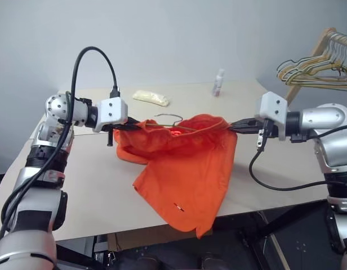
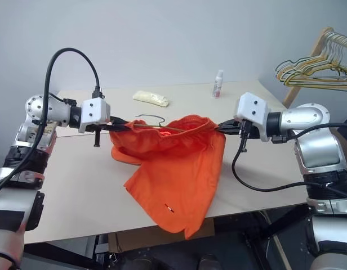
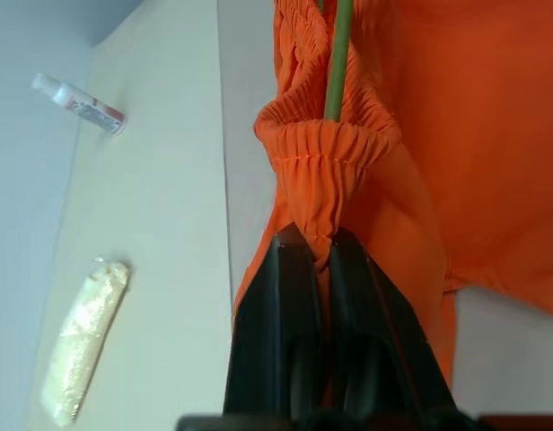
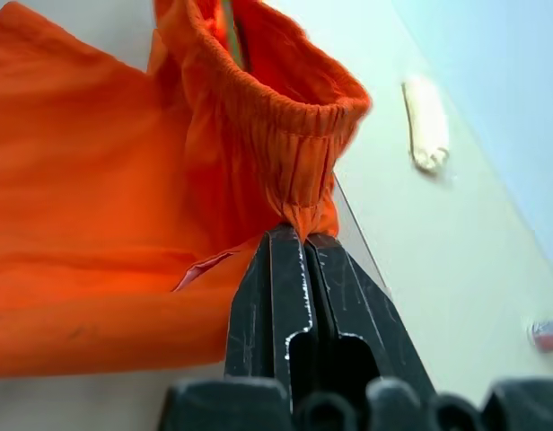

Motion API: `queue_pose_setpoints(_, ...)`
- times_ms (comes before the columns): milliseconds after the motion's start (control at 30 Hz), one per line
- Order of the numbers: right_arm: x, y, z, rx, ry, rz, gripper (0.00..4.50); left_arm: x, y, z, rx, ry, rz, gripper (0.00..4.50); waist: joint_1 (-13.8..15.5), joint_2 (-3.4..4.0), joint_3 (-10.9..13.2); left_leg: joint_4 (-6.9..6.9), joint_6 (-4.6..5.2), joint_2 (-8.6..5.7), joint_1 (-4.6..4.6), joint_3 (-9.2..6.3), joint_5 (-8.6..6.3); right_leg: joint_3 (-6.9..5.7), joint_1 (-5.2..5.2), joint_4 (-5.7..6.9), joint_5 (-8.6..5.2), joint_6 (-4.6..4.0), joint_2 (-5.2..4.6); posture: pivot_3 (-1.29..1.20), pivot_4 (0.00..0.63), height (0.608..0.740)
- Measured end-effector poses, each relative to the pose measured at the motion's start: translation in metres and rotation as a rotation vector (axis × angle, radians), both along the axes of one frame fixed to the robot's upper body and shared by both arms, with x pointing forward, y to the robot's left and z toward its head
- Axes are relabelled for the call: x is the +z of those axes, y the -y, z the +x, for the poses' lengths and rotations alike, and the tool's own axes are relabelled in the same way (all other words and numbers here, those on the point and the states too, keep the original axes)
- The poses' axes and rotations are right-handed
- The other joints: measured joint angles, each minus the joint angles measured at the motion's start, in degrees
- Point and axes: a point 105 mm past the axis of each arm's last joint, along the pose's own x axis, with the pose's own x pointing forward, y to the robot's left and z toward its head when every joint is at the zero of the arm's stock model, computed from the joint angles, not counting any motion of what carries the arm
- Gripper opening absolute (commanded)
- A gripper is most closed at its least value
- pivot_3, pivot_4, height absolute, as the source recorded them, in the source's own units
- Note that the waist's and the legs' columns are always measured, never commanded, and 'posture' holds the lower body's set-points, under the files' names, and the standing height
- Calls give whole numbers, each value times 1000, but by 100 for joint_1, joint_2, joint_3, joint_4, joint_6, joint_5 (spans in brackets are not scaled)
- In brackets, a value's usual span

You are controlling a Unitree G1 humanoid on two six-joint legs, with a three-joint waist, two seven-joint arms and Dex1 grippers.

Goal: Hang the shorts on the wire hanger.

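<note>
The orange shorts [image 1: 185, 169] hang above the table, stretched by the waistband between my two grippers. My left gripper [image 1: 128, 125] is shut on the waistband's left end, with the fabric pinched between its fingers [image 3: 299, 269]. On the waistband's right end my right gripper [image 1: 234, 126] is shut [image 4: 299, 235]. The thin wire hanger [image 1: 169, 119] lies inside the waistband, its hook sticking up above the gathered edge; its greenish wire [image 3: 337, 63] runs into the fabric in the left wrist view. The legs of the shorts droop past the table's front edge.
On the beige table [image 1: 94, 185] lie a pale yellow packet [image 1: 151, 98] and a small white bottle [image 1: 219, 82] at the back. A wooden rack with a bunch of hangers [image 1: 317, 67] stands at the far right.
</note>
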Motion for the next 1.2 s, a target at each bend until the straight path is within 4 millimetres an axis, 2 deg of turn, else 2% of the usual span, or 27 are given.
queue_pose_setpoints(200,-1,-11,-1,65,77,-49,47,-1,4,1,-3,7,-10,0,-7,0,0,0,-4,-1,-1,2,2,0,-1,-1,0,0,0,120,0,740)
queue_pose_setpoints(333,-4,-14,2,61,108,-85,959,1,8,-3,-31,11,-15,0,-8,0,0,0,-4,0,-1,2,3,1,-2,1,0,0,0,121,0,740)
queue_pose_setpoints(567,-14,-18,6,51,101,-112,3279,-5,9,-7,-43,-16,-10,0,-9,0,0,1,-6,0,0,2,3,1,-3,4,0,0,0,119,0,740)
queue_pose_setpoints(967,-30,-30,8,31,-29,1,3279,-5,18,-13,-76,-22,-45,0,-21,0,0,0,-9,0,0,1,5,1,-3,4,0,0,0,115,0,740)
queue_pose_setpoints(1167,-37,-29,10,-21,-127,42,3279,-10,18,-15,-77,-43,-51,0,-20,0,0,0,-10,0,0,0,6,1,-4,6,0,0,0,118,0,740)
queue_pose_setpoints(1200,-37,-30,10,-23,-141,50,3111,-10,19,-15,-77,-42,-50,0,-20,0,0,1,-11,0,0,1,6,1,-4,7,0,0,1,118,0,740)
